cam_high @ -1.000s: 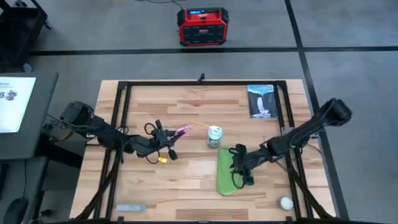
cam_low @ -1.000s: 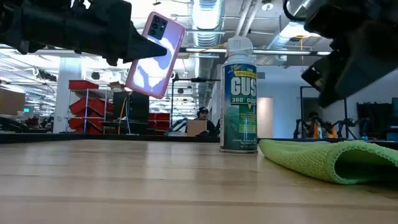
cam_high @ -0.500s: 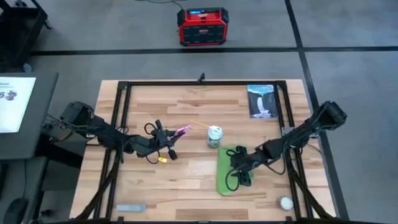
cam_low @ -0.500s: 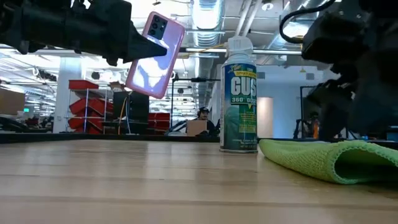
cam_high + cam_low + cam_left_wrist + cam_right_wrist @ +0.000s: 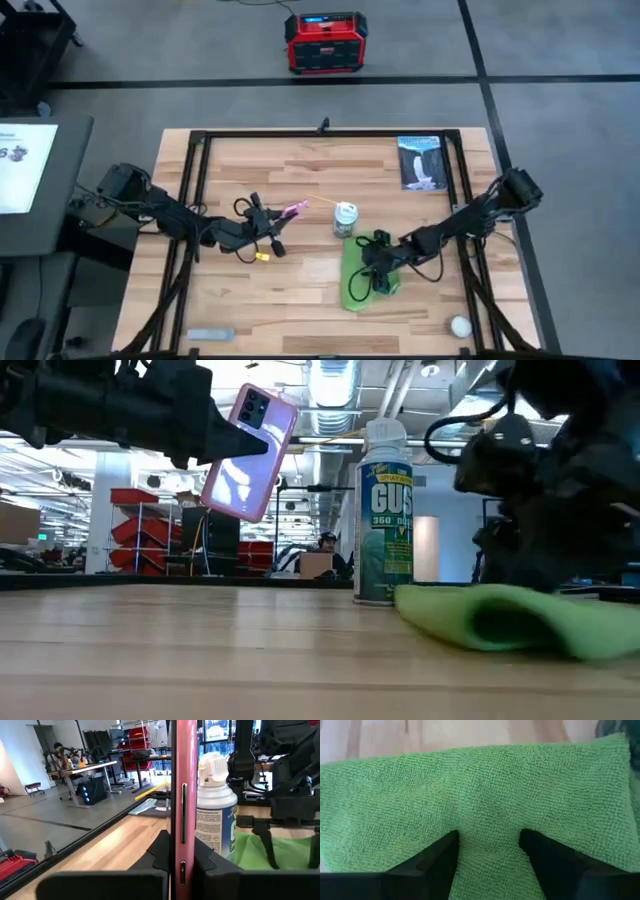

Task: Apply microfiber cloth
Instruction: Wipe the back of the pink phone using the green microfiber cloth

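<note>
The microfiber cloth (image 5: 355, 275) lies bunched on the tabletop (image 5: 300, 290), just in front of the spray can (image 5: 345, 219) near the table's centre. The right end effector (image 5: 378, 272) is down on the cloth, its two fingers (image 5: 437, 855) spread open and pressed into the fabric. The left end effector (image 5: 272, 228) is raised above the tabletop to the left of the can, closed on a pink phone (image 5: 248, 452) held edge-up and tilted.
</note>
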`<state>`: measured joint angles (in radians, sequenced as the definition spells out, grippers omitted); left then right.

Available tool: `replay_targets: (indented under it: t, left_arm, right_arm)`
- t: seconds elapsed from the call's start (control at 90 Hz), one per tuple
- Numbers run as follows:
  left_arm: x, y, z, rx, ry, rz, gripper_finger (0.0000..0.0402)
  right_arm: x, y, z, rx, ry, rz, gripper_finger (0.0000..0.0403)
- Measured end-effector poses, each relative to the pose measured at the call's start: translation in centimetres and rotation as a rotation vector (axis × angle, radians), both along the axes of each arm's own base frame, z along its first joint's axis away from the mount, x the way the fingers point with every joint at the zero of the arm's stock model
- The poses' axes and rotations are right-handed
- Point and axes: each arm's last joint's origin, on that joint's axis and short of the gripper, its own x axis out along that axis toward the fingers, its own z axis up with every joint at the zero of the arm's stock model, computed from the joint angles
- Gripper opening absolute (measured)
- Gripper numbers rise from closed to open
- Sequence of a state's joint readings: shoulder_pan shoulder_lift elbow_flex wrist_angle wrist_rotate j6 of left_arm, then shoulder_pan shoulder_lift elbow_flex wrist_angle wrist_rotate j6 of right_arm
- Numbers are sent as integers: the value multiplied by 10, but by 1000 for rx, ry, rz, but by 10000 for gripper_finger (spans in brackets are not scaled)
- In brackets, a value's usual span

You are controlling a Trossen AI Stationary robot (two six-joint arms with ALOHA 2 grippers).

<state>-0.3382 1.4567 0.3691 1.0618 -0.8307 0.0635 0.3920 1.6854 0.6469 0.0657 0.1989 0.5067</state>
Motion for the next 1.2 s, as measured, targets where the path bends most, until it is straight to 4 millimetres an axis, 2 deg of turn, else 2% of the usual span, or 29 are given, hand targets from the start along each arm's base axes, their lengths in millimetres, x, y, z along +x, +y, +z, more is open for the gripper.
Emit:
replay_targets:
  t: [0.089, 0.2, 0.244, 0.522, 0.7, 0.867, 1.2]
  left_arm:
    - [0, 0, 0, 1, 1, 0, 1]
    - [0, 0, 0, 2, 3, 0, 2]
    - [0, 0, 0, 1, 2, 0, 3]
    - [0, 0, 0, -3, -1, 0, 4]
    - [0, 0, 3, -22, -38, -12, 3]
    - [4, -4, 17, -39, -140, -87, 2]
    - [21, -25, 55, 26, -239, -201, 1]
  right_arm:
    - [1, -2, 0, -16, -16, -8, 145]
    - [2, -6, 2, -19, -21, -6, 37]
    - [3, -6, 2, -28, -23, 8, 18]
    - [10, 0, 10, 18, -143, 64, 3]
    - [23, 11, 38, 14, -259, 120, 2]
    - [38, 23, 66, -40, -355, 187, 1]
    - [58, 27, 104, -217, -405, 193, 0]
